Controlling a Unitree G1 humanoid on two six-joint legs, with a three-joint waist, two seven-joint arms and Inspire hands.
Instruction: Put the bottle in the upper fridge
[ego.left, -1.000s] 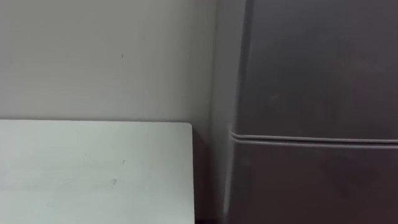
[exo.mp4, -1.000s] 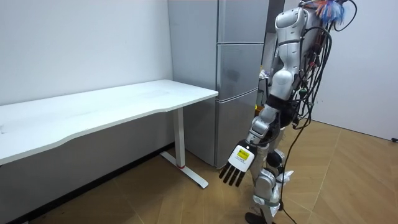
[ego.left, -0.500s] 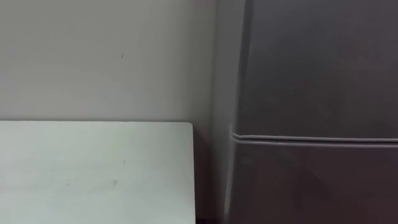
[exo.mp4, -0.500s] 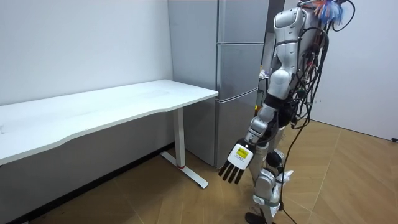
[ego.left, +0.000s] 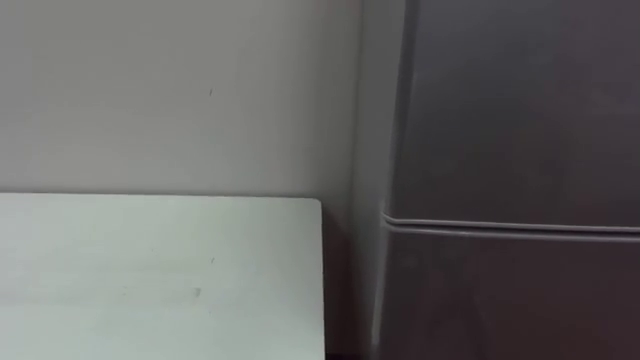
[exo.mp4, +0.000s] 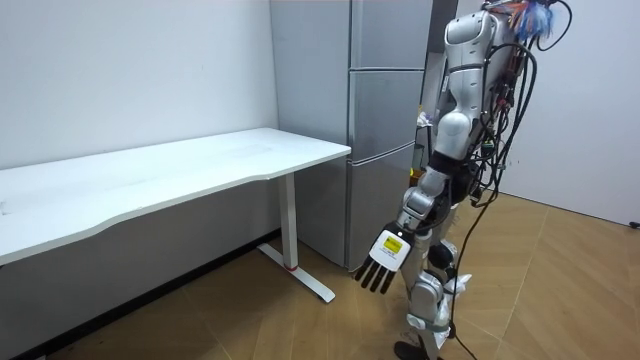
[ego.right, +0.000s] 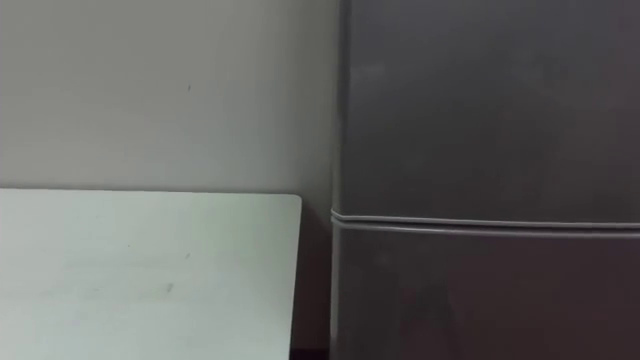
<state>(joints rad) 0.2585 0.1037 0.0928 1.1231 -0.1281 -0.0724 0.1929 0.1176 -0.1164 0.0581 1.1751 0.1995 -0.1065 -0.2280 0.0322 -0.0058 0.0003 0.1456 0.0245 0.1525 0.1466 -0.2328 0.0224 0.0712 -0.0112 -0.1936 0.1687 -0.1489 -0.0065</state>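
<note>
Robot is standing close before a tall grey metal fridge (exo.mp4: 382, 115), its doors sitting shut, long white rectangular counter (exo.mp4: 190, 168) lying just beside it on the robot's left, left robot hand (exo.mp4: 384, 262) hanging low, fingers straight and spread, holding nothing

This is looking like a sparse indoor test room furnished as a home corner: a tall grey fridge (exo.mp4: 385, 120) is standing against a plain white wall (exo.mp4: 130, 70), a white desk-like surface (exo.mp4: 200, 165) is running beside it, and herringbone wood flooring (exo.mp4: 560, 290) is covering the ground.
</note>
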